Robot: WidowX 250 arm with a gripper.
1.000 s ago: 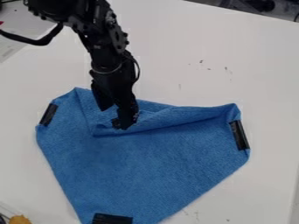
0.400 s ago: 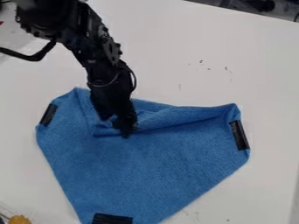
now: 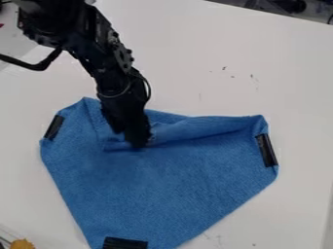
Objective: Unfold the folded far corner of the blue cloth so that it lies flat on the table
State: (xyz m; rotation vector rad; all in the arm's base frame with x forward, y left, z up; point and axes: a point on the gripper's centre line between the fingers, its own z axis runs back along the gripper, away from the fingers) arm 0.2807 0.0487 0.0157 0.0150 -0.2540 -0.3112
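Spreading over the counter (image 3: pixel 195 63), the blue cloth (image 3: pixel 162 194) lies in the middle and lower part of our view, its broad lower part flat and its upper edge turned in along a fold (image 3: pixel 211 132). As we judge it, the work is only partway: a narrow band at the top is gathered or folded, while most of the cloth is open and its upper layers sit loose and uneven. The tool (image 3: pixel 138 145) is down at the fold, left of its middle; we cannot tell whether it is wide or narrow, or whether it has any cloth in its grip. Farther out, we see black strips (image 3: pixel 267 150) at the cloth's left, right and bottom ends, and an orange object (image 3: pixel 22 244) near the bottom left corner
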